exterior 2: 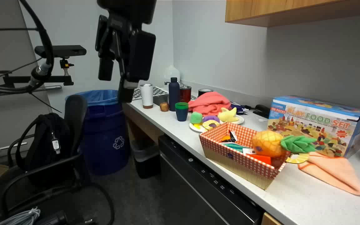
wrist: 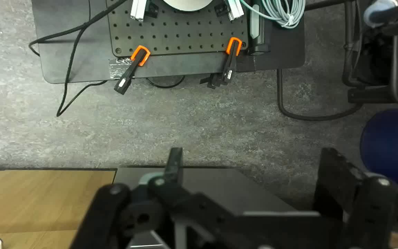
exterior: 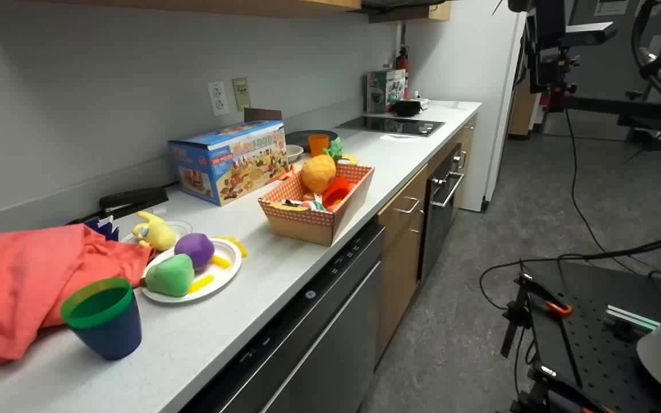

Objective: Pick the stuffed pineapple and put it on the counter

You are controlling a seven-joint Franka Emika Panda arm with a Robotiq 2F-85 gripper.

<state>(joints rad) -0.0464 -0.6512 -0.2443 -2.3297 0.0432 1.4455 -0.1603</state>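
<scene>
The stuffed pineapple is orange-yellow with a green leafy tuft, and it shows in both exterior views (exterior: 318,174) (exterior 2: 267,143). It rests on top of other toys in a red-checked basket (exterior: 299,229) (exterior 2: 239,168), its tuft leaning over the rim at one end. The basket stands on the pale counter (exterior: 273,275) (exterior 2: 311,203) near its front edge. My gripper (exterior 2: 116,82) hangs in the air, away from the basket. In the wrist view the gripper (wrist: 250,166) has its fingers wide apart with nothing between them, over the floor and dishwasher front. The wrist view does not show the pineapple.
A play food box (exterior: 238,158) stands behind the basket. A plate (exterior: 224,275) with toy fruits, a blue-green cup (exterior: 107,321) and a red cloth (exterior: 38,275) lie along the counter. An orange cloth (exterior 2: 333,172) lies beside the basket. A blue bin (exterior 2: 105,140) stands beyond the counter's end.
</scene>
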